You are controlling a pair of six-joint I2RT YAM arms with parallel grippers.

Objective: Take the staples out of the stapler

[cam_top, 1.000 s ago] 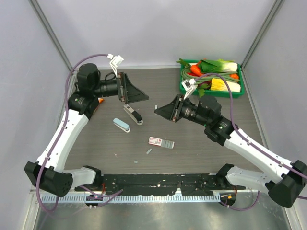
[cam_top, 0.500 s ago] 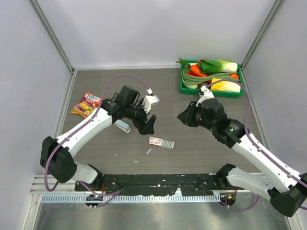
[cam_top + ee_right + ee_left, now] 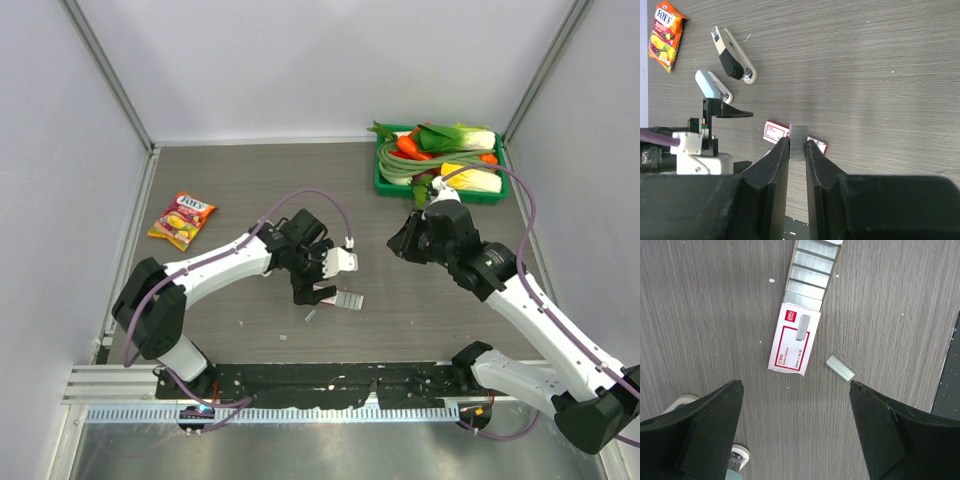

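The pale blue stapler [image 3: 710, 84] lies on the table left of centre, and its end shows at the bottom left of the left wrist view [image 3: 735, 462]. In the top view my left arm hides it. My left gripper [image 3: 306, 288] is open and empty, low over the table just short of the pink-and-white box [image 3: 790, 342]. A loose strip of staples [image 3: 840, 368] lies by its right finger. My right gripper [image 3: 797, 142] is shut on a silvery block of staples [image 3: 799, 131] and holds it above the table, right of centre in the top view [image 3: 398, 242].
A cream-and-black oblong piece [image 3: 732, 55] lies beside the stapler. The box's tray [image 3: 812, 270] holds several staple strips. A candy bag [image 3: 181, 218] lies at the left. A green tray of vegetables [image 3: 385, 183] stands at the back right. Small staple bits [image 3: 310, 315] lie near the front.
My left arm has swung from the back left down to the centre, over the pink-and-white box. My right gripper has drawn back to the right.
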